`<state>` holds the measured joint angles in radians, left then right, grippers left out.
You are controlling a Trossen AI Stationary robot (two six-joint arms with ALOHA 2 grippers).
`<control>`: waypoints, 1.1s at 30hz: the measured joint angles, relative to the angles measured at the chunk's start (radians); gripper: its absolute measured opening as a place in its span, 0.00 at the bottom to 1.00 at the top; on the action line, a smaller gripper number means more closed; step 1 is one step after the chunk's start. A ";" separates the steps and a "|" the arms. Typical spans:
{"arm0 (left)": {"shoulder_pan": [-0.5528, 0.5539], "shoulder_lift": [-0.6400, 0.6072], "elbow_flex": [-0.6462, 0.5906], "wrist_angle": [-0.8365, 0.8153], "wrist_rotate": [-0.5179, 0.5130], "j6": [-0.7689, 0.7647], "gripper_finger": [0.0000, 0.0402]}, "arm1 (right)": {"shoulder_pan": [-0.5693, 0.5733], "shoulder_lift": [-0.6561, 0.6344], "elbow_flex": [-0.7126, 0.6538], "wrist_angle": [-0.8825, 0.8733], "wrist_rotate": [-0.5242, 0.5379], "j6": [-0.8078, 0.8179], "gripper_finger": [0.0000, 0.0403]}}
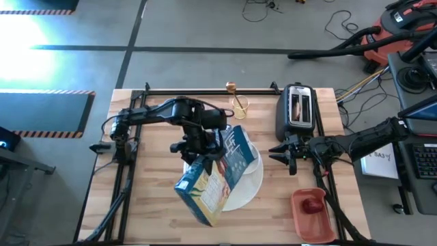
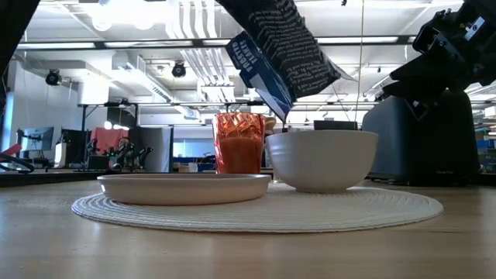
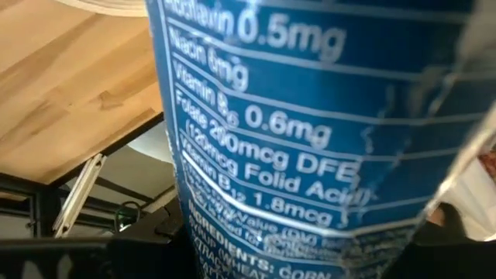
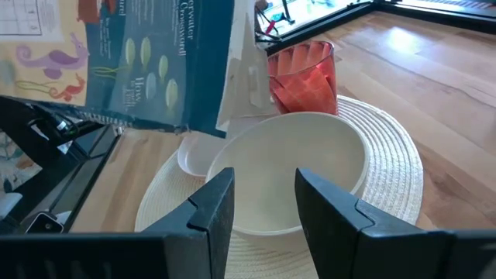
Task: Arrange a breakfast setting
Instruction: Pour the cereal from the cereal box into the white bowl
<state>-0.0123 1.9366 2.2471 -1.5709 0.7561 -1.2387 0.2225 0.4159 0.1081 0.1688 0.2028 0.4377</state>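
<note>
Bowl (image 4: 291,174) first: the white bowl sits on the woven round placemat (image 4: 387,174), with the pink-red cup (image 4: 304,75) just beyond it and the wider white plate (image 2: 184,187) beside it in the low view. From above, the box hides part of the bowl, and the mat's pale edge shows at the table's centre.

Over that bowl hangs the blue cereal box (image 1: 213,174), which my left gripper (image 1: 198,143) clamps by its side. Its long axis runs from about 1 o'clock down to 7 o'clock in the high view, and the low view shows it tilted, its lower corner pointing down at the bowl's rim. An opened flap and pale inner bag hang at the end nearest the bowl. I judge the coming move turns on this: the mouth must sit directly above the bowl's hollow, not its near wall, or the cereal lands on the mat.

My right gripper (image 1: 290,154) waits at 3 o'clock from the bowl, well apart from it, fingers parted and empty, aimed straight at the bowl's wall. It stands just in front of the toaster (image 1: 298,109), where a brown toast slice (image 1: 294,106) shows in a slot.

Farther out, at about 5 o'clock, the small dark-red fruit (image 1: 313,205) lies in a pink tray (image 1: 314,217).
</note>
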 joint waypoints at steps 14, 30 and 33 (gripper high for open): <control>0.044 0.000 -0.001 0.036 0.130 0.002 0.51 | 0.000 0.000 0.000 0.000 0.000 0.000 0.32; 0.089 0.001 -0.019 0.067 0.221 -0.073 0.51 | 0.000 0.000 0.000 0.000 0.000 0.000 0.32; 0.091 0.002 -0.035 0.070 0.251 -0.078 0.51 | 0.000 0.000 0.000 0.000 0.000 0.000 0.32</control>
<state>0.0788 1.9385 2.2124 -1.5009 1.0076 -1.3171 0.2222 0.4156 0.1081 0.1688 0.2026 0.4377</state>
